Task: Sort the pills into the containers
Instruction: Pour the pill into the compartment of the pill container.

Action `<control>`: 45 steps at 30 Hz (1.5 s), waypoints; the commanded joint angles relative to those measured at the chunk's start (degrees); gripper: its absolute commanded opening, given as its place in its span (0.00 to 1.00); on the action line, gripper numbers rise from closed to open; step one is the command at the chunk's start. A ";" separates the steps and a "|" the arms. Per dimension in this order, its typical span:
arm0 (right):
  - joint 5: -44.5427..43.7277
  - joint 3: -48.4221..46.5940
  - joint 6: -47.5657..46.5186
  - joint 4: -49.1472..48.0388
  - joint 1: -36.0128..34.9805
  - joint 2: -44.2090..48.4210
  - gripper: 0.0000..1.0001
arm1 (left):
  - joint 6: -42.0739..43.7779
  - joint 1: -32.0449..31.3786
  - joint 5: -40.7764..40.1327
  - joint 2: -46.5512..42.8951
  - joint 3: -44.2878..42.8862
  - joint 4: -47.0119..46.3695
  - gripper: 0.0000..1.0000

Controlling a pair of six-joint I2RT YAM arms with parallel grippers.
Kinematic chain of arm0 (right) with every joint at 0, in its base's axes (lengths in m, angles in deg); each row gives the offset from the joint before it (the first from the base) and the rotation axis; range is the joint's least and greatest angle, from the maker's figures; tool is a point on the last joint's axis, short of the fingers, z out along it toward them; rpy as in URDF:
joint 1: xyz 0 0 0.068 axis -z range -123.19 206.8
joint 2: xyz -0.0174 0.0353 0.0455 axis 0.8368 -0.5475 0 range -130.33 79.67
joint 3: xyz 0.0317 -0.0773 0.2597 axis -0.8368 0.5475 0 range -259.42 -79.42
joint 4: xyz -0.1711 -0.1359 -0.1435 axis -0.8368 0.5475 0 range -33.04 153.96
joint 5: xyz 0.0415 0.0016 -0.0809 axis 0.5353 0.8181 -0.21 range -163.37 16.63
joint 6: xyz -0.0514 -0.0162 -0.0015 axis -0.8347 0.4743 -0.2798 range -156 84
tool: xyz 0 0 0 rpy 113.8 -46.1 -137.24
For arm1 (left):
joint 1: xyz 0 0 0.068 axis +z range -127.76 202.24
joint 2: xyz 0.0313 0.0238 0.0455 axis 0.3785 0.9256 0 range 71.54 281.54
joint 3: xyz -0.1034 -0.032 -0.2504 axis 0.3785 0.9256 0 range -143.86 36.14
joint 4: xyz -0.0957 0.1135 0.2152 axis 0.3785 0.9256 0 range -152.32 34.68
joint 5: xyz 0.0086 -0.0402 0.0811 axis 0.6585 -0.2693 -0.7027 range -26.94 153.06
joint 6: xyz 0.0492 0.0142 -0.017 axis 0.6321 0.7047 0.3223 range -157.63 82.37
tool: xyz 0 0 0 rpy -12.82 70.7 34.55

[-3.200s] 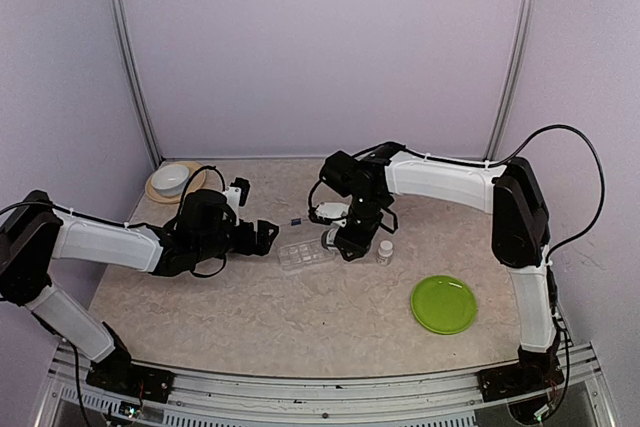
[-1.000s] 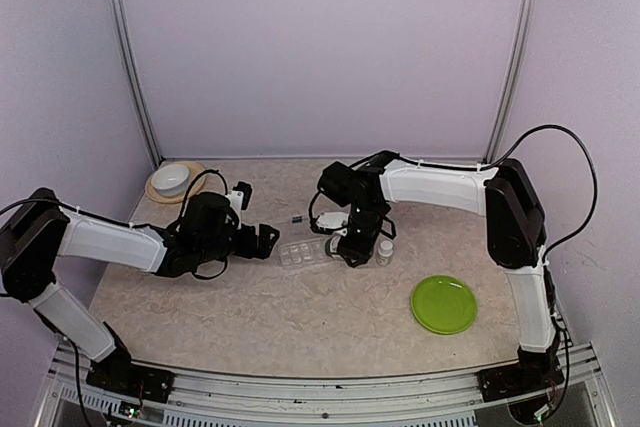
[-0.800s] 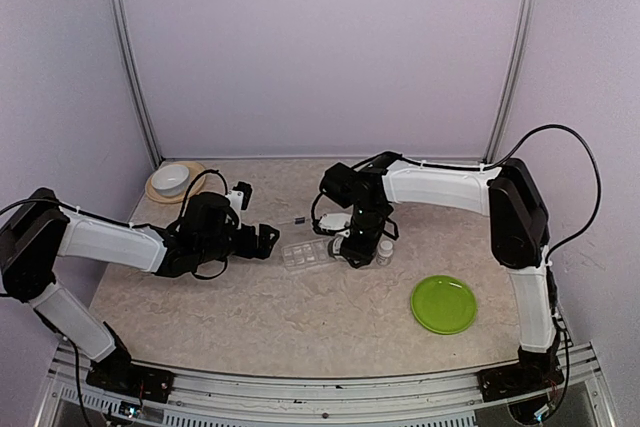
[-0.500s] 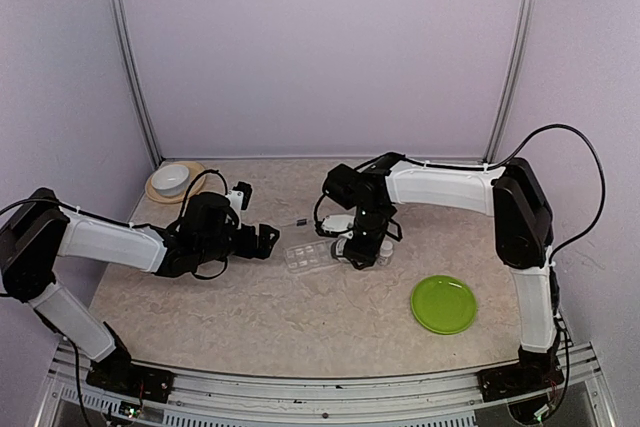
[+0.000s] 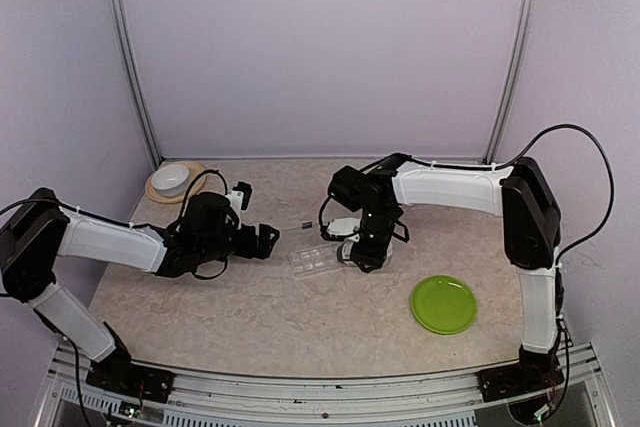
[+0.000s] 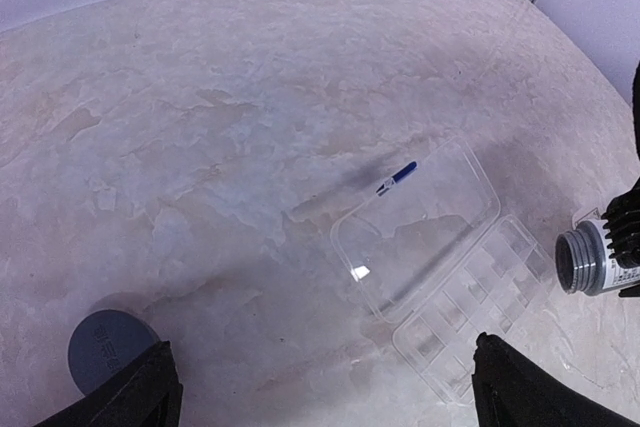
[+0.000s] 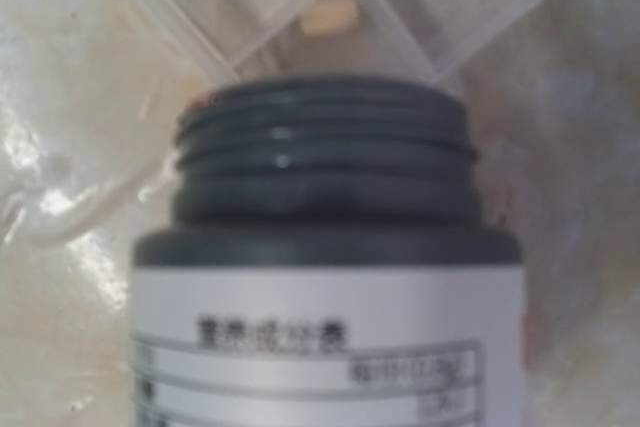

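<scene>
The containers are one clear box of compartments [image 6: 470,297] with its lid [image 6: 420,227] lying open and a small blue mark [image 6: 397,177] on it; the box [image 5: 312,259] sits mid-table. A pale pill [image 7: 330,17] lies in one compartment. My right gripper [image 5: 364,249] is shut on a white-labelled bottle [image 7: 325,277], whose uncapped dark grey threaded neck [image 7: 322,147] points at the box edge. The same bottle [image 6: 590,259] shows at the right of the left wrist view. My left gripper [image 5: 268,239] stands open just left of the box, nothing between its fingers [image 6: 150,387].
A loose grey cap [image 6: 105,349] lies on the table near my left fingers. A green plate [image 5: 443,304] sits front right. A white bowl on a tan saucer [image 5: 172,179] stands at the back left corner.
My right gripper has carried the bottle to the right and slightly nearer, to the box's right end. The box has shifted a little to the right. The left arm has stayed still.
</scene>
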 commanded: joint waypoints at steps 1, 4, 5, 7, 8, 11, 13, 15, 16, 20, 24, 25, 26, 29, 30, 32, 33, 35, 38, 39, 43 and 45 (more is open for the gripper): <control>-0.31 0.87 -0.56 0.81 -0.12 2.17 0.00 | -0.43 -0.04 0.25 0.30 -0.18 -1.03 0.99; -0.23 0.64 -0.56 0.75 -0.09 2.16 0.00 | -0.44 -0.05 0.20 0.37 -0.23 -1.00 0.99; -0.27 0.60 -0.61 0.73 -0.11 2.17 0.00 | -0.49 -0.07 0.25 0.38 -0.23 -1.04 0.99; -0.56 0.32 -0.65 0.66 -0.10 2.12 0.00 | -0.50 -0.06 0.22 0.39 -0.19 -1.05 0.99; -0.53 0.13 -0.69 0.66 -0.07 2.10 0.00 | -0.46 -0.09 0.24 0.40 -0.23 -1.11 0.99; -0.53 -0.34 -0.66 0.99 -0.28 1.87 0.00 | -0.50 -0.05 0.21 0.42 -0.23 -1.07 0.99; -0.26 -0.46 -0.75 1.30 -0.30 1.73 0.00 | -0.49 -0.06 0.17 0.48 -0.24 -1.09 0.99; -0.29 -0.31 -0.74 1.60 -0.35 1.64 0.00 | -0.46 -0.05 0.15 0.56 -0.24 -1.07 0.99; -0.38 -0.24 -0.72 1.77 -0.33 1.61 0.00 | -0.50 -0.04 0.15 0.65 -0.24 -1.09 0.99; 0.14 0.81 -0.64 1.85 -0.76 2.84 0.00 | -0.50 -0.05 0.05 0.66 -0.24 -1.01 0.99; 0.85 2.18 -0.68 1.63 -1.05 3.70 0.00 | -0.49 -0.04 0.01 0.72 -0.24 -1.01 0.99; 0.90 2.43 -0.65 1.56 -1.14 3.79 0.00 | -0.48 -0.04 0.03 0.69 -0.24 -1.05 0.99; 0.92 2.61 -0.65 1.58 -1.20 3.82 0.00 | -0.50 -0.04 -0.04 0.66 -0.24 -1.02 0.99; 1.18 2.97 -0.59 1.76 -1.37 3.92 0.00 | -0.45 -0.04 -0.10 0.58 -0.24 -0.97 0.99; 1.22 3.03 -0.50 1.78 -1.44 3.84 0.00 | -0.49 -0.04 -0.20 0.57 -0.24 -0.92 0.99; 1.39 3.26 -0.40 1.86 -1.45 3.82 0.00 | -0.42 -0.04 -0.19 0.48 -0.24 -0.92 0.99; 1.35 3.50 -0.30 1.85 -1.50 3.93 0.00 | -0.40 -0.04 -0.29 0.41 -0.24 -0.88 0.99; 1.53 4.00 -0.17 1.99 -1.47 4.34 0.00 | -0.41 -0.04 -0.27 0.33 -0.24 -0.82 0.99; 1.45 4.75 0.07 2.02 -1.50 4.75 0.00 | -0.37 -0.04 -0.29 0.24 -0.15 -0.78 0.99; 1.34 4.82 0.13 1.87 -1.48 4.84 0.00 | -0.39 -0.04 -0.34 0.22 -0.15 -0.78 0.99; 0.66 4.58 0.01 1.77 -1.47 4.88 0.00 | -0.48 -0.05 -0.23 0.30 -0.15 -0.90 0.99; -0.02 4.19 -0.03 1.79 -1.48 4.79 0.00 | -0.44 -0.04 -0.25 0.30 -0.15 -0.94 0.99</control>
